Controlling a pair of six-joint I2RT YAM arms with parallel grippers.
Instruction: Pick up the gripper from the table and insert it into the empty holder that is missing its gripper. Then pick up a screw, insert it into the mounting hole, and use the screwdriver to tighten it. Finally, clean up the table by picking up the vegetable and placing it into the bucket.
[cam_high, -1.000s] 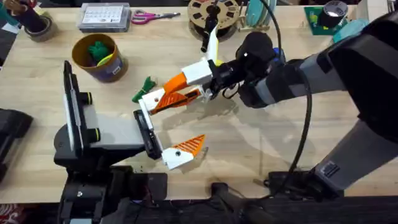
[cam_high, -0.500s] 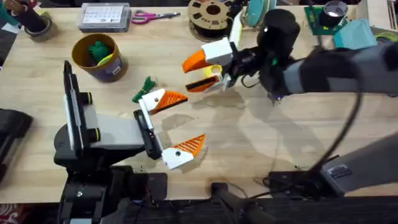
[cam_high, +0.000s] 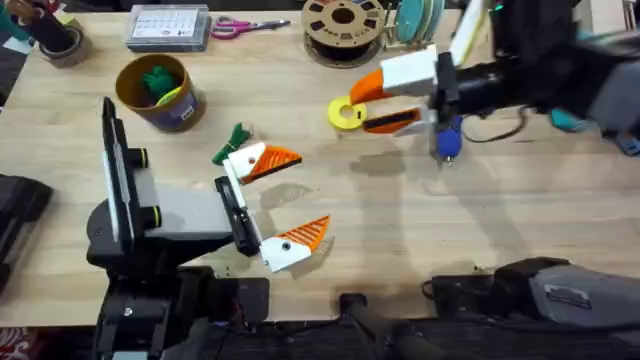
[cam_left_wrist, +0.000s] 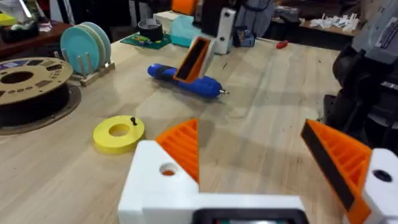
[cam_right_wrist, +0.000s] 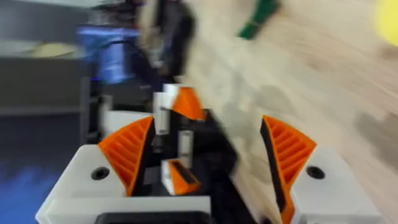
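Pale wooden table (cam_high: 420, 220), with cluttered benches in the room beyond. At ten o'clock stands the bucket (cam_high: 158, 95); the vegetable (cam_high: 235, 139) lies just at its four o'clock side, on the wood. A brown spool (cam_high: 342, 20) sits at twelve o'clock.

The left gripper (cam_high: 310, 192) is near the centre with its fingers spread wide and holding nothing. The gripper (cam_high: 277, 158) is seated on the holder (cam_high: 243, 161), the finger nearer the vegetable. The right gripper (cam_high: 358, 112) hangs at one o'clock, fingers apart and empty, above a yellow ring (cam_high: 346, 113). The screwdriver (cam_high: 447, 141) lies at the ring's three o'clock side.

The left wrist view picks out a small black screw (cam_left_wrist: 133, 121) standing on the ring, too small to tell from overhead. It also shows an open mounting hole (cam_left_wrist: 166, 169) in the holder. The right wrist view looks back at the left arm's fingers; it is blurred.

A second ago the right gripper was at the holder; it has since drawn away toward one o'clock, and the orange wedge has stayed on the holder.
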